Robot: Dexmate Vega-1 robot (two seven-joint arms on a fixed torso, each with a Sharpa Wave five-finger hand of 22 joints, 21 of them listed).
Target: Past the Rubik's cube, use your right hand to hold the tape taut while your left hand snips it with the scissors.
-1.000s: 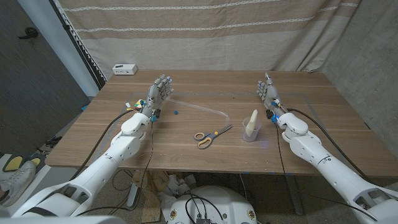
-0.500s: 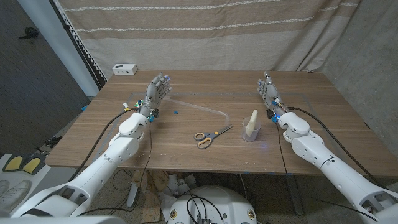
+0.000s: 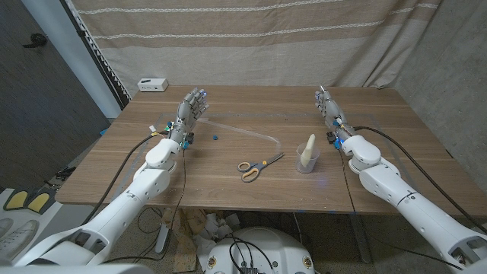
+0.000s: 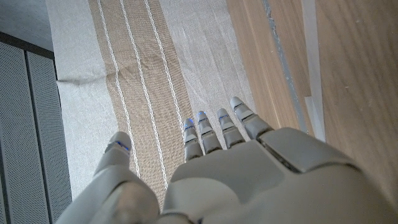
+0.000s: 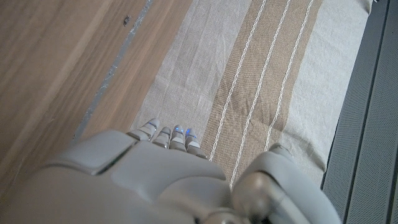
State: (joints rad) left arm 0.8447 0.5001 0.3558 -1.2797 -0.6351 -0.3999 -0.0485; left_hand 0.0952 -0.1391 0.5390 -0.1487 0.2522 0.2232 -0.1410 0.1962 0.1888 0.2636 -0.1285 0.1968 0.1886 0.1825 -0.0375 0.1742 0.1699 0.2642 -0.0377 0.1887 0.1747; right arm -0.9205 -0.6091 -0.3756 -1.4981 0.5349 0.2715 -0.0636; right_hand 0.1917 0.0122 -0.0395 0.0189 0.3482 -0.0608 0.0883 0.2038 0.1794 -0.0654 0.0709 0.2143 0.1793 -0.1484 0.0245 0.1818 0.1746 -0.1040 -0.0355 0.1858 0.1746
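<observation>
A clear strip of tape (image 3: 245,132) lies on the wooden table (image 3: 228,190), running from near my left hand toward the middle. Scissors (image 3: 257,166) with orange handles lie nearer the front, pointing right. The Rubik's cube (image 3: 158,129) peeks out just left of my left wrist, mostly hidden by the arm. My left hand (image 3: 191,111) is raised at the tape's left end, fingers stretched and apart, holding nothing; its palm (image 4: 261,174) is turned to the wrist camera. My right hand (image 3: 327,106) stands upright at the right, fingers straight, empty; its palm (image 5: 143,174) faces the wrist camera.
A clear cup with a pale cone-shaped thing (image 3: 307,154) stands right of the scissors, close to my right forearm. A tiny blue object (image 3: 216,138) lies by the tape. A white box (image 3: 152,84) sits at the back left corner. A striped curtain (image 3: 251,38) hangs behind the table.
My right hand has shifted a little farther back on the table. My left hand has barely moved. The tape and scissors lie as before.
</observation>
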